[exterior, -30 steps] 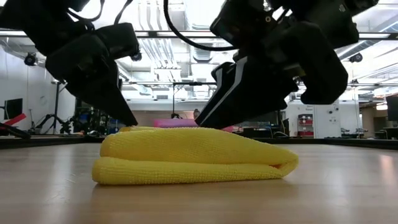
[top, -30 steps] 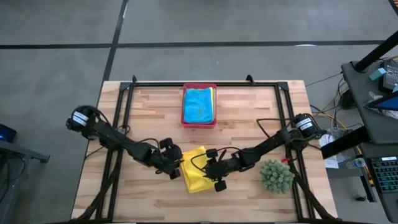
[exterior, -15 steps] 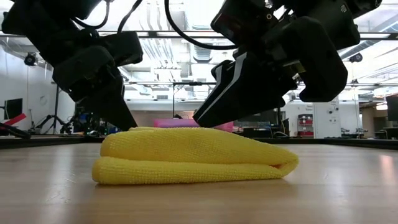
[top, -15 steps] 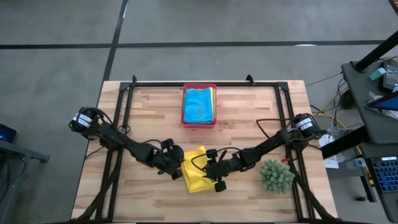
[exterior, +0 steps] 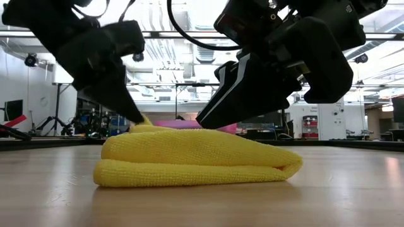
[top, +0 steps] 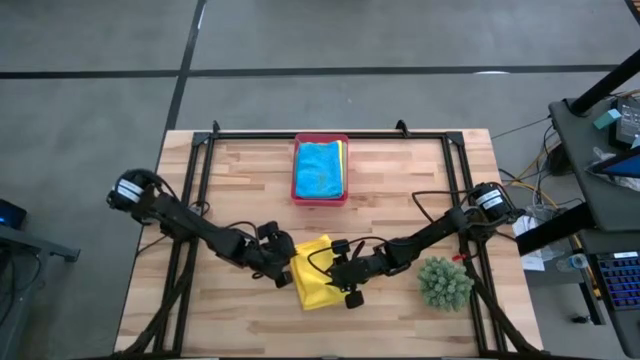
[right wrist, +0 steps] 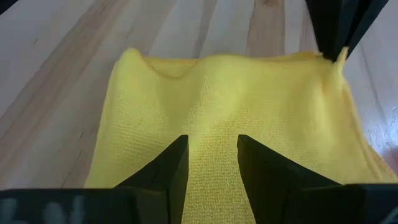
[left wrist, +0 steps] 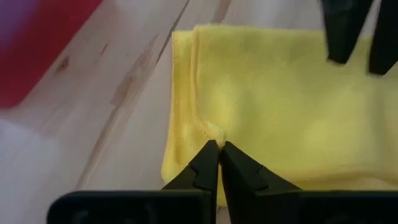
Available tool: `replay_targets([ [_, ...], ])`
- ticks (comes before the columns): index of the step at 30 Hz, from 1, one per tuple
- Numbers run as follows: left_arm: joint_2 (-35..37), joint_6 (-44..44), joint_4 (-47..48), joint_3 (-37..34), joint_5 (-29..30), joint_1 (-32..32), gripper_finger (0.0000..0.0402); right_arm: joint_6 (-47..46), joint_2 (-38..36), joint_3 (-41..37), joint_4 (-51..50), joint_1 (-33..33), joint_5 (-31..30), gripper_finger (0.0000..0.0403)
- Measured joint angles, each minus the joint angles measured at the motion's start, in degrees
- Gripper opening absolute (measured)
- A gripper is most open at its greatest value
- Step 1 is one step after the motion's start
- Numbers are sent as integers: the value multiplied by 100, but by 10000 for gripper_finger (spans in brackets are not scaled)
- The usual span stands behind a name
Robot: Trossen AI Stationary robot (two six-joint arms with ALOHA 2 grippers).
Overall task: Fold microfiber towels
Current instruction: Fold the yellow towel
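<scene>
Reading for writing: I find no brand, label or lettering I can make out anywhere.
Left gripper (left wrist: 219, 147): my jaws are pressed together, pinching a small raised pucker at the edge of the yellow towel (top: 315, 272).
Right gripper (right wrist: 211, 142): jaws spread, tips resting on the towel's top layer from the opposite side.
Towel: folded, lying on the desk (top: 400, 180) between both arms.
Pink tray (top: 320, 196): holds a turquoise towel (top: 319, 168), well apart.
Green plant (top: 444, 282): beside my right arm.

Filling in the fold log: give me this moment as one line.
left gripper: shut, pinching yellow towel edge | right gripper: open, over towel | blue towel: in pink tray
</scene>
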State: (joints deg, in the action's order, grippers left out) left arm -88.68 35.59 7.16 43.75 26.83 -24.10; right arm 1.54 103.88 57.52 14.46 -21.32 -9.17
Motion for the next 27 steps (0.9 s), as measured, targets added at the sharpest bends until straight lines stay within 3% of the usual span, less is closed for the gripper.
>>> replay_targets([
  [19, 367, 9, 602, -7, 128, 52, 0, -44, 0, 0, -55, 0, 0, 127],
  [24, 538, 7, 649, 100, -144, 52, 0, -59, 0, 0, -76, 0, 0, 129],
  [27, 601, 167, 1156, 122, -237, 50, 0, -76, 0, 0, -74, 0, 0, 125],
])
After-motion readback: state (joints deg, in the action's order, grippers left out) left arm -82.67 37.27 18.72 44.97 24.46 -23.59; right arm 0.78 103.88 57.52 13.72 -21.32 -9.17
